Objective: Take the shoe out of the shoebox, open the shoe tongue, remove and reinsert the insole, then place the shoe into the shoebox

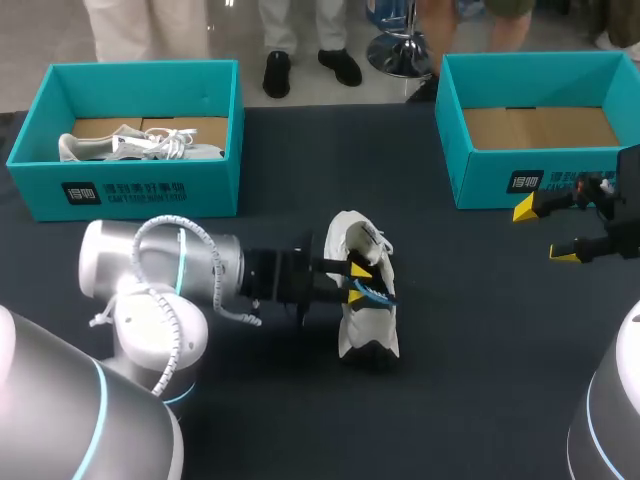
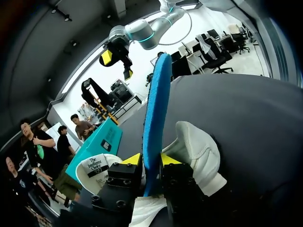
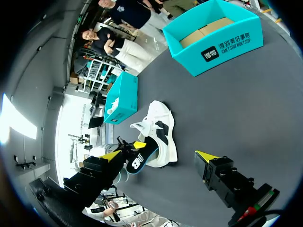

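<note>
A white shoe [image 1: 366, 322] lies on the dark table between the two boxes; it also shows in the right wrist view [image 3: 161, 125]. My left gripper [image 1: 358, 281] is over its opening, fingers close on either side of a blue insole [image 2: 154, 118]. The insole stands out along the fingers above the shoe [image 2: 199, 151], and the gripper [image 2: 151, 159] is shut on it. From above, only a thin blue edge of the insole [image 1: 378, 293] is visible. My right gripper [image 1: 543, 231] hangs open and empty at the right, in front of the right-hand box; its tips [image 3: 158, 155] stand wide apart, facing the shoe.
A teal shoebox [image 1: 140, 190] at the back left holds another pale shoe [image 1: 130, 145]. A second teal shoebox [image 1: 500, 180] at the back right shows only its cardboard floor. Bare dark tabletop lies in front of and beside the shoe.
</note>
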